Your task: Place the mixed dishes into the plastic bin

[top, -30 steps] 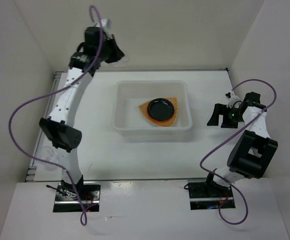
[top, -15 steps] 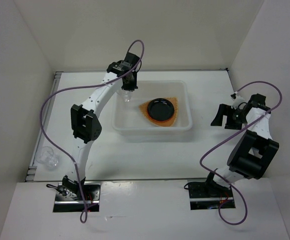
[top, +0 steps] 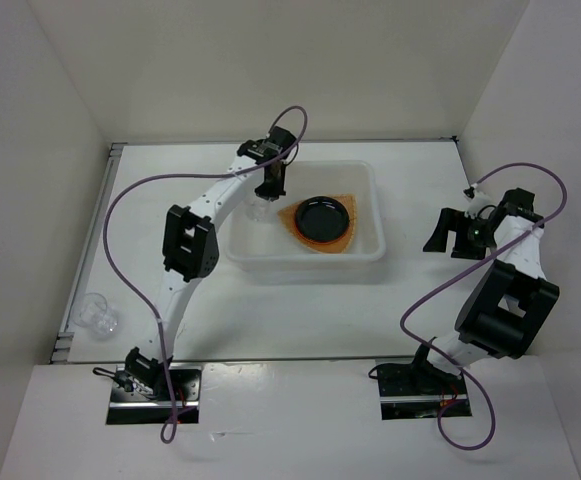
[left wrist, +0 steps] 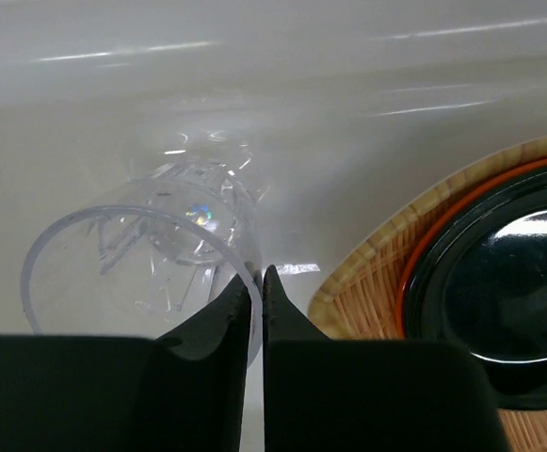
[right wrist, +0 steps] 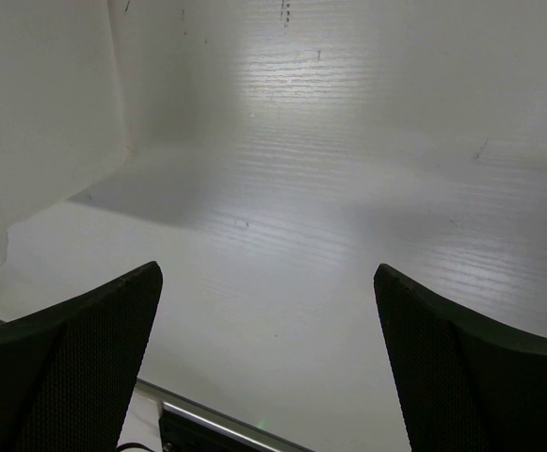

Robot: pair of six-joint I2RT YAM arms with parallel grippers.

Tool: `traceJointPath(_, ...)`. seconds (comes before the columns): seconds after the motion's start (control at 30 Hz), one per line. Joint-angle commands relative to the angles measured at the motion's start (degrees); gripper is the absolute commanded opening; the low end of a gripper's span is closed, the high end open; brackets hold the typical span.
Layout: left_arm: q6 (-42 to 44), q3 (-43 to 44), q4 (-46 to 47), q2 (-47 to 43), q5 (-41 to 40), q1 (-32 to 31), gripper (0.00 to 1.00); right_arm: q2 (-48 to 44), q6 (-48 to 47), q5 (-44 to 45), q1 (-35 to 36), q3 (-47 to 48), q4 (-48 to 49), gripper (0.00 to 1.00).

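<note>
The translucent white plastic bin (top: 375, 225) stands mid-table. Inside it lies the tan woven dish (top: 292, 216) with the orange plate rim (top: 322, 241) and the glossy black plate (top: 322, 216) stacked on it. My left gripper (top: 267, 195) is down inside the bin's left part, shut on the rim of a clear plastic cup (left wrist: 141, 259); the woven dish (left wrist: 367, 287) and black plate (left wrist: 513, 292) lie just to its right. Another clear cup (top: 97, 314) sits at the table's near left edge. My right gripper (top: 442, 232) is open and empty, right of the bin.
White walls close in the table at the left, back and right. The right wrist view shows bare white table (right wrist: 282, 245) and a metal strip (right wrist: 226, 419) along its edge.
My left arm came down almost straight from high above the bin and lowered the clear cup into its left part. The right gripper shifted slightly right.
</note>
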Motion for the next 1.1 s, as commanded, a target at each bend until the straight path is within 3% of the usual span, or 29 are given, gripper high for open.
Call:
traceJointPath(0.0,-1.51,2.79,0.42,-0.28,-2.70,-1.08,0.15,-2.06,-1.31,-0.96,-0.90,-0.09,0.79,0.98)
traceJointPath(0.1,-1.51,5.43,-0.19,-0.80,-3.75,-1.61,0.32,-2.06,-1.32,-0.96,-0.90,-0.09,0.79,0.98)
traceJointPath(0.13,-1.51,6.39,-0.20,-1.94,-4.45,-1.61,0.55,-2.06,-1.32,-0.96,-0.90,-0.09,0.79,0.98)
traceJointPath(0.17,-1.51,7.27,-0.81,-2.74,-5.24,-1.61,0.65,-2.06,-1.32,-0.96,-0.90,-0.09,0.79,0.98)
traceJointPath(0.3,-3.08,9.57,-3.18,-10.02,-12.35,-1.61,0.90,-2.06,-1.32,-0.96,-0.90,-0.09,0.79,0.98)
traceJointPath(0.37,-5.10,7.91,-7.11,-15.91,-20.95,-1.61,0.97,-2.06,-1.32,-0.96,-0.90,-0.09,0.79,0.98)
traceJointPath(0.4,-10.42,6.25,-9.40,-19.67,-24.55,-1.61,1.00,-2.06,-1.32,-1.48,-0.90,-0.09,0.79,0.98)
traceJointPath(0.43,-15.70,4.49,-12.82,-21.36,-31.20,-1.00,1.00,-1.54,-1.32,-1.49,-0.90,-0.09,0.79,0.98)
traceJointPath(0.47,-20.45,-1.71,-18.42,-23.29,-32.31,0.66,1.00,-1.53,-1.32,-1.49,-0.90,-0.09,0.26,0.98)
traceJointPath(0.53,-28.52,-14.62,-18.48,-32.56,-31.45,3.12,1.00,-1.01,-1.84,-2.01,-0.90,-0.09,0.26,0.98)
traceJointPath(0.57,-30.58,-29.05,-15.61,-36.45,-29.70,5.92,1.00,-1.01,-1.84,-2.01,-0.90,-0.09,0.26,0.98)
traceJointPath(0.6,-32.43,-36.24,-12.62,-44.67,-28.47,7.34,1.00,-0.48,-1.84,-2.01,-0.90,-0.09,0.26,0.98)
traceJointPath(0.7,-36.12,-55.83,-5.74,-57.80,-22.31,13.91,1.00,-0.48,-1.84,-2.01,-0.90,-0.09,0.26,0.98)
traceJointPath(0.83,-43.40,-65.28,-13.18,-63.64,-23.88,19.56,1.00,2.15,-1.84,-2.01,-0.90,-0.09,-0.27,0.98)
traceJointPath(0.97,-46.86,-74.59,-10.84,-74.34,-23.02,25.44,1.00,2.77,-1.84,-2.01,-0.90,0.43,-0.27,0.98)
traceJointPath(1.07,-47.75,-77.61,-9.09,-76.74,-21.61,32.74,1.00,2.77,-1.84,-2.01,-0.90,0.43,-0.27,0.98)
